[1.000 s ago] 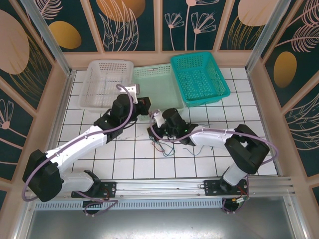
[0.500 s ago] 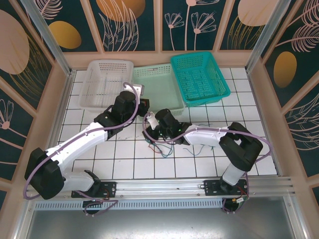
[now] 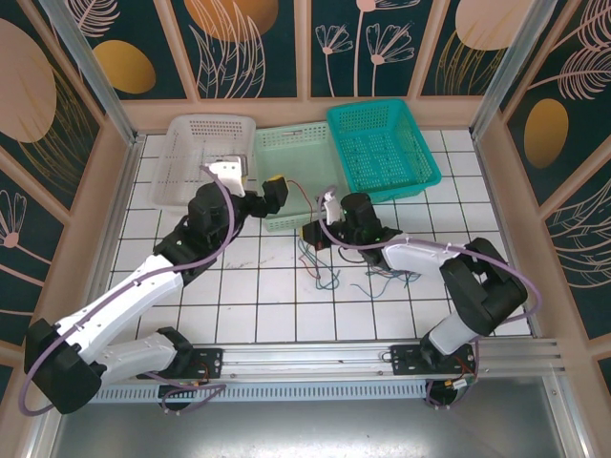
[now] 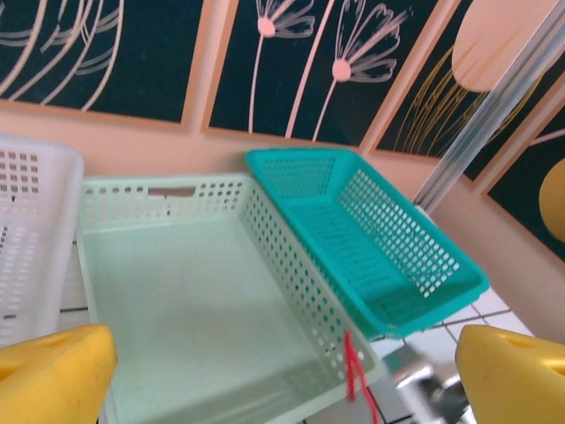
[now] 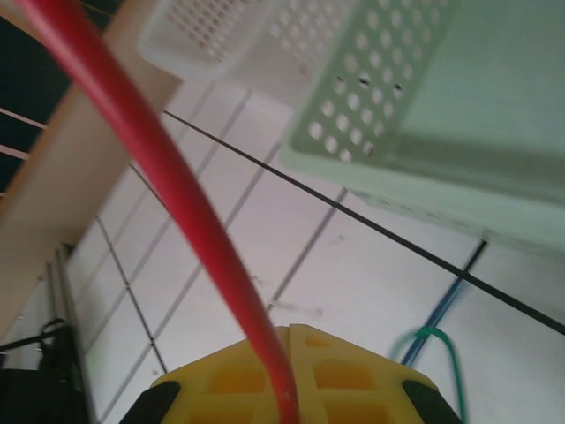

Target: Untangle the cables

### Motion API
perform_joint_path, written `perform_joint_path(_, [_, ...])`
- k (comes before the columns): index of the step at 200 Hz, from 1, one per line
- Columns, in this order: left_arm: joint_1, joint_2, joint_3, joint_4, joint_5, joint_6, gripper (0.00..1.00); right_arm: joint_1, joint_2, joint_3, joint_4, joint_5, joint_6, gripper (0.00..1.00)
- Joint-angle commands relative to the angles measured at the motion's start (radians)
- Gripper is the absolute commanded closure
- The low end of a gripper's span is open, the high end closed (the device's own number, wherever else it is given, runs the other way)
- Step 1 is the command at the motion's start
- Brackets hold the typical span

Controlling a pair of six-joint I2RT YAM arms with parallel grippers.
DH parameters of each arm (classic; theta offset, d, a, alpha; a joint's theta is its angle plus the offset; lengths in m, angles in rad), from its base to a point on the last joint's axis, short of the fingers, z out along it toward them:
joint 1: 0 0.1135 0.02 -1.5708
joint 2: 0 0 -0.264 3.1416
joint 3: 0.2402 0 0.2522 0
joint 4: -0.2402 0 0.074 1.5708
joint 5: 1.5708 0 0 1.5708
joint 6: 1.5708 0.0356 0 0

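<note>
Springing apart, the jaws of the left gripper [image 3: 272, 194] stood as wide as they go, nothing between the yellow fingers [image 4: 53, 371], hovering over the near rim of the pale green basket [image 3: 298, 153]. A second earlier they had been pinched shut, lower down beside the other arm. The right gripper [image 3: 318, 232] stayed clamped on the red cable [image 5: 159, 168], which rose from it toward the basket (a red end showed by the basket's corner). The other cables [image 3: 325, 267] lay in loose tangles on the tiled table [image 3: 239, 305], just near that gripper. I took it the left had let the red strand go. One wire looked nearly freed; the heap was not yet sorted.
</note>
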Motion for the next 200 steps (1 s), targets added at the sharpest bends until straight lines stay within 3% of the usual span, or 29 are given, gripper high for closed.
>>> perform_joint_path(1, [-0.001, 0.005, -0.052, 0.021, 0.067, 0.024, 0.03, -0.011, -0.047, 0.002, 0.072, -0.082, 0.061, 1.00])
perform_joint_path(52, [-0.001, 0.055, -0.156, 0.082, 0.276, 0.000, 0.23, -0.051, -0.101, 0.012, 0.055, -0.109, 0.073, 1.00])
perform_joint_path(84, [-0.008, 0.138, -0.170, 0.174, 0.406, -0.065, 0.43, -0.050, -0.100, -0.001, 0.075, -0.106, 0.093, 1.00])
perform_joint_path(109, [-0.034, 0.186, -0.201, 0.214, 0.435, -0.077, 0.44, -0.052, -0.127, -0.042, 0.131, -0.069, 0.124, 1.00])
perform_joint_path(155, [-0.052, 0.243, -0.254, 0.257, 0.443, -0.170, 0.57, -0.053, -0.169, -0.071, 0.155, -0.017, 0.108, 1.00])
perform_joint_path(200, [-0.064, 0.252, -0.295, 0.312, 0.464, -0.256, 0.59, -0.053, -0.210, -0.081, 0.151, 0.061, 0.070, 1.00])
